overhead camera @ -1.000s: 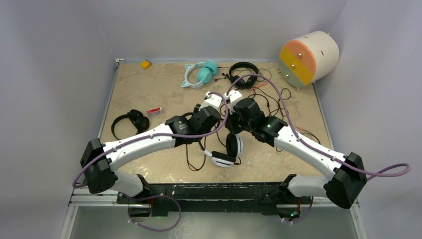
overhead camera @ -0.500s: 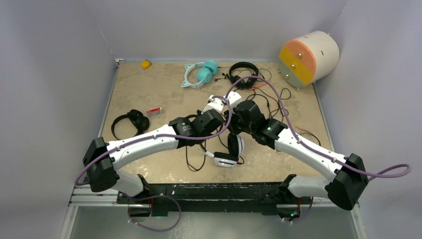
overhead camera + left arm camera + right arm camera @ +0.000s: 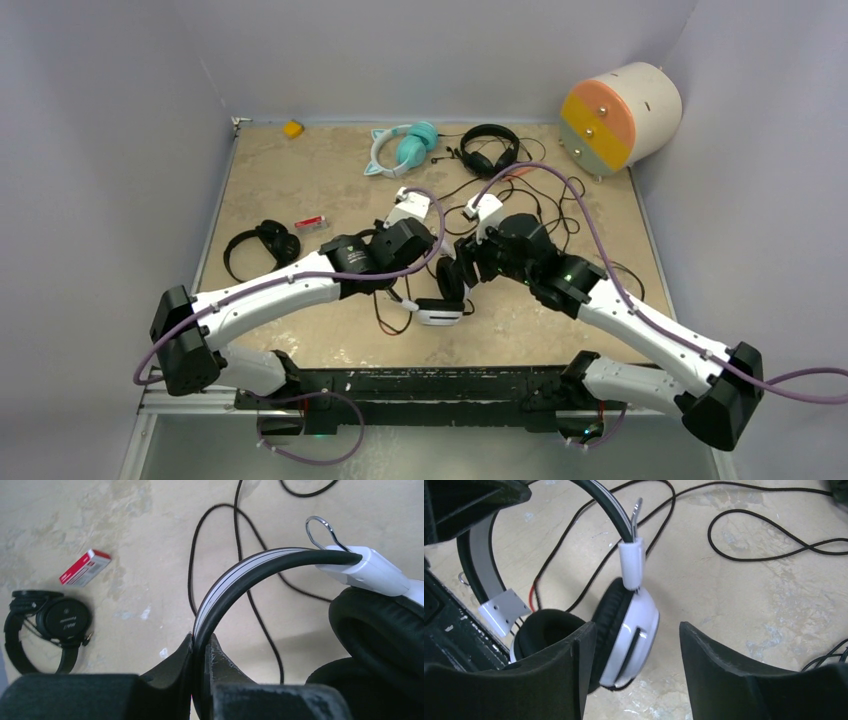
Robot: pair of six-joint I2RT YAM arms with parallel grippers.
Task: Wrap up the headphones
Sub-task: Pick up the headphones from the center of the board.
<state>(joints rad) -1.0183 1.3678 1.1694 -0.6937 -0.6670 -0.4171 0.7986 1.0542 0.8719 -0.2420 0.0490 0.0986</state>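
The white-and-black headphones (image 3: 440, 300) hang just above the table at its middle. My left gripper (image 3: 201, 642) is shut on their striped headband (image 3: 240, 572), with both fingers pressed flat against it. My right gripper (image 3: 638, 626) stands open around the white ear cup (image 3: 631, 630); its left finger is close to the cup's black pad, and its right finger is well clear. In the top view the left gripper (image 3: 418, 270) and right gripper (image 3: 462, 272) meet over this headset. Its thin black cable (image 3: 769, 555) trails loose on the table.
Teal cat-ear headphones (image 3: 405, 148) and black ones with red accents (image 3: 490, 148) lie at the back. An all-black pair (image 3: 262, 245) lies left, beside a small red-and-white box (image 3: 311, 223). Loose cables (image 3: 545, 205) spread right of centre. A cream drum (image 3: 620, 115) stands back right, a yellow piece (image 3: 292, 128) back left.
My left gripper has shut on the headband. My right gripper has opened but barely moved. The headset has shifted slightly left.
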